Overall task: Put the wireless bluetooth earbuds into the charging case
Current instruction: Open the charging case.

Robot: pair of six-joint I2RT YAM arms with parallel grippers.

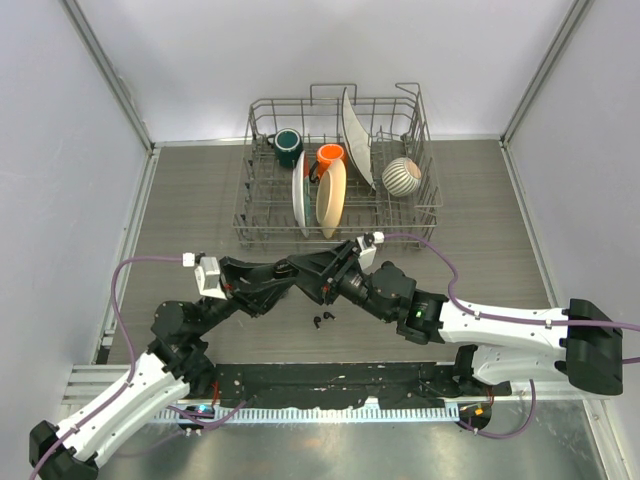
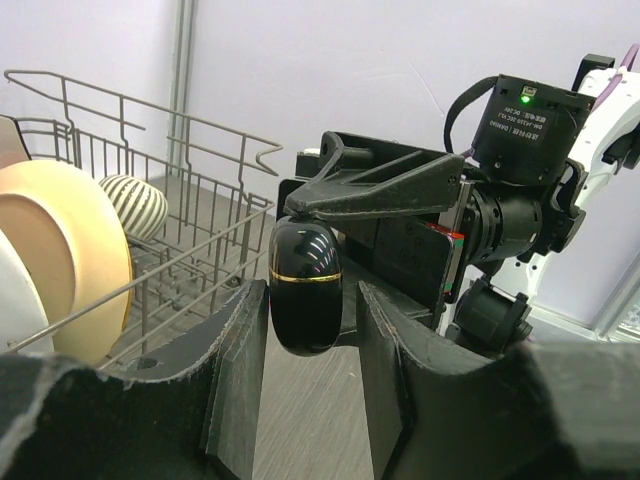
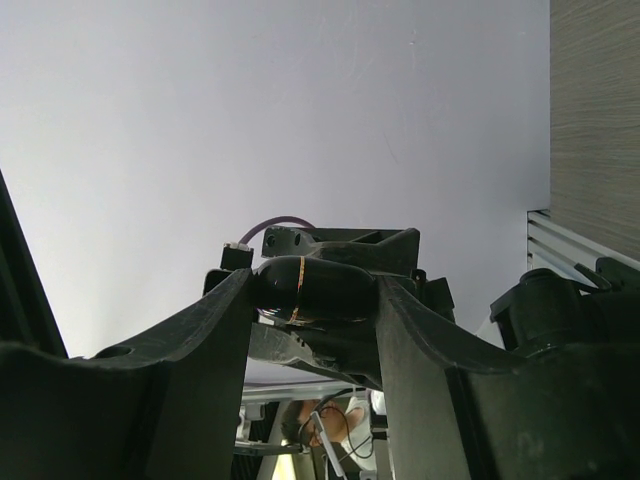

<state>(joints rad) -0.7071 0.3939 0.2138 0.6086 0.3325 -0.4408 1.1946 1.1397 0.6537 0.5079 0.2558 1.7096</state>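
The charging case (image 2: 305, 285) is a glossy black oval with a thin gold band, closed. My right gripper (image 3: 313, 290) is shut on it across its ends and holds it above the table; the case also shows in the right wrist view (image 3: 310, 283). My left gripper (image 2: 312, 305) is open, its fingers (image 2: 240, 370) on either side of the case's lower half, with a gap on the right. In the top view both grippers meet at mid-table (image 1: 308, 272) and partly hide the case. Two tiny black earbuds (image 1: 323, 320) lie on the table just in front of them.
A wire dish rack (image 1: 262, 225) stands at the back with a green mug (image 1: 288, 146), an orange mug (image 1: 331, 155), plates (image 1: 330, 197) and a striped bowl (image 1: 402, 176). Its wires and a tan plate (image 2: 60, 260) are close on the left gripper's left.
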